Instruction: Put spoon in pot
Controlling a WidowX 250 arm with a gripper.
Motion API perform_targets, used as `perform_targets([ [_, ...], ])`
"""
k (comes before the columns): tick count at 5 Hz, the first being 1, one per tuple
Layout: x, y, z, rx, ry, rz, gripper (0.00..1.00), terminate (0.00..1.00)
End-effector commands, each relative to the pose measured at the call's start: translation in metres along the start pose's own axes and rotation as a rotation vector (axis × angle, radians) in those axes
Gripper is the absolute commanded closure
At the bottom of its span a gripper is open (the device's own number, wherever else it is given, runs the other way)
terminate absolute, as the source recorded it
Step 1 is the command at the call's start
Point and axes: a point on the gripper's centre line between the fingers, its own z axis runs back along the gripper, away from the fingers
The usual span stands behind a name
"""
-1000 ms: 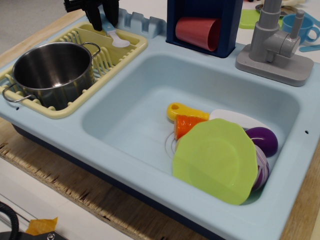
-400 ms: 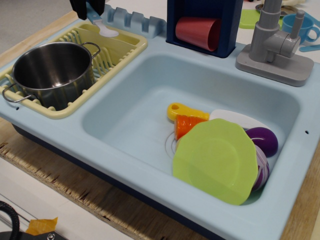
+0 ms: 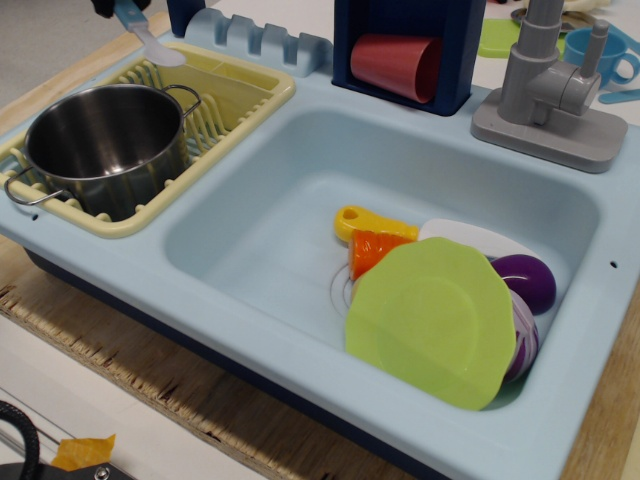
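The round shiny steel pot (image 3: pixel 105 143) sits in the yellow plastic dish rack (image 3: pixel 240 95). At its twelve o'clock, the small blue-handled plastic spoon (image 3: pixel 148 36) hangs tilted above the rack, clamped in the dark tool (image 3: pixel 112 7), mostly cropped.

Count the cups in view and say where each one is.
2. A red cup lies on its side in the dark blue holder behind the sink; a blue cup stands behind the faucet, top right. Others may be hidden.

My tool (image 3: pixel 118 8) sits at the top-left edge, mostly out of frame, closed on the spoon (image 3: pixel 150 37).
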Motion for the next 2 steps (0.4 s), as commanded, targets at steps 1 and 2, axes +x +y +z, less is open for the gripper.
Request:
perform_targets([
  [1,0.005,0.021,0.016,-0.006,-0.063,0.024,1.00,0.00],
  [2,-0.011,0.024,0.017,0.007,-0.173,0.035,1.00,1.00],
])
